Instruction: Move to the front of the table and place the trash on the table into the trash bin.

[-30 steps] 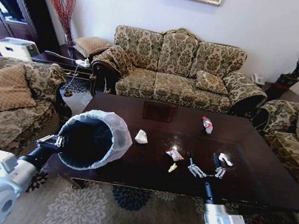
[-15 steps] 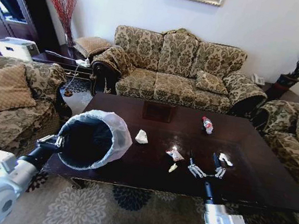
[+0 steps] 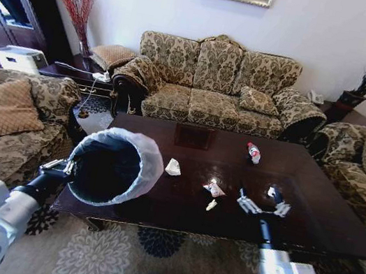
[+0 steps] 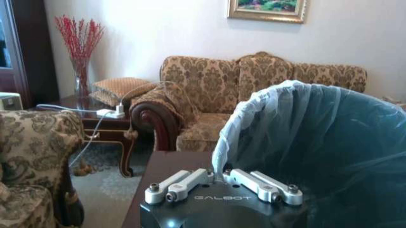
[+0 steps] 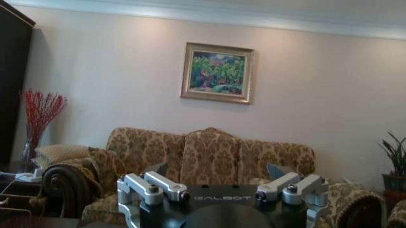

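Gripping round bag-lined trash bin (image 3: 108, 166) rim w/ left end effector (image 3: 62, 170).

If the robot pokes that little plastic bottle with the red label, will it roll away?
Probably. The clear plastic bottle with the red label lies on its side on the glossy dark wooden table, so its round body would likely roll. It looks small and probably light.
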Robot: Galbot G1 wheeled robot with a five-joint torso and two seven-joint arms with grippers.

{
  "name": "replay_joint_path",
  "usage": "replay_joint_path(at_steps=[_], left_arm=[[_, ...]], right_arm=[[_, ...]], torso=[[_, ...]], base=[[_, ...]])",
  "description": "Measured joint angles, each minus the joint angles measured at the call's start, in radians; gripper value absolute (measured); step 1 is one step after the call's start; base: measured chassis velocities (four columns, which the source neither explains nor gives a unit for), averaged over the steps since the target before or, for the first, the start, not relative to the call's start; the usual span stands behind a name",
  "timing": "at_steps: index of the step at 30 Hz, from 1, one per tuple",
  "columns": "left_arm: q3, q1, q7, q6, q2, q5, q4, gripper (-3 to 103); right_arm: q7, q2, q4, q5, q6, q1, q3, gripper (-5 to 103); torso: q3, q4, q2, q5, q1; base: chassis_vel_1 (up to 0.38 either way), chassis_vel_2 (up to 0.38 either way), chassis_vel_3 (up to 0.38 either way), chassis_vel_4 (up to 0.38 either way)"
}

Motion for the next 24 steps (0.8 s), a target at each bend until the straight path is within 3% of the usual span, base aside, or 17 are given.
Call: replay_joint_path(at_steps=[4,10,18,24], left_arm=[[0.005,-0.004,0.001,0.015,0.011,0.003,0.029,0],[0.006,-0.005,0.005,0.018,0.024,0.017,0.146,0],[-0.124,-0.038,-0.019,0.015,0.070,-0.078,0.172,0],[-0.156,-0.047,-0.031,0.028,0.086,-0.138,0.154,0]], right_arm=[[0.002,-0.002,0.003,0.004,-0.011,0.000,-0.002,100],[-0.002,-0.026,-0.012,0.083,-0.116,0.015,-0.038,100],[-0.035,-0.048,-0.046,0.103,-0.045,0.089,-0.049,100],[-0.072,-0.046,-0.058,0.081,-0.028,0.094,-0.057,100]], torso=[[0.000,-0.0002,0.000,0.0002,0.000],[0.000,0.0001,0.000,-0.0005,0.000],[0.000,-0.0001,0.000,-0.0001,0.000],[0.000,-0.0001,0.000,0.0000,0.000]], base=[[0.000,0.000,0.000,0.000],[0.000,0.000,0.000,0.000],[0.000,0.000,0.000,0.000],[0.000,0.000,0.000,0.000]])
